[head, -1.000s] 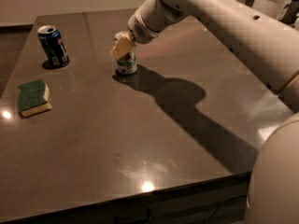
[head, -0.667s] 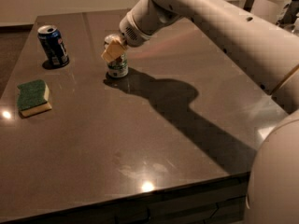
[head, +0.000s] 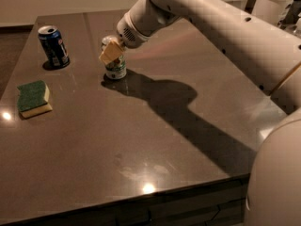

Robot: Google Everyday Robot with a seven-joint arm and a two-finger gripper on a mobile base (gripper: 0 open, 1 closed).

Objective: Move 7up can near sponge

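— Biggest risk?
— The sponge [head: 33, 98] sits far left, the dark blue can [head: 54, 46] behind it. My 7up can [head: 115, 68] stands right of both, well apart from the sponge, with the gripper [head: 112, 53] pinching its upper part. Held that high, it could tip if dragged.
— And the dark blue can?
— If I drift too far left, I'd clip it.

Glossy table [head: 141, 140], metal 7up can [head: 116, 69] (in matt gripper [head: 112, 53]), foam sponge [head: 34, 99]

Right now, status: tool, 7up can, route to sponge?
Tool shut on 7up can, far side of table. Can upright, apart from sponge. Blue can stands off the direct route.
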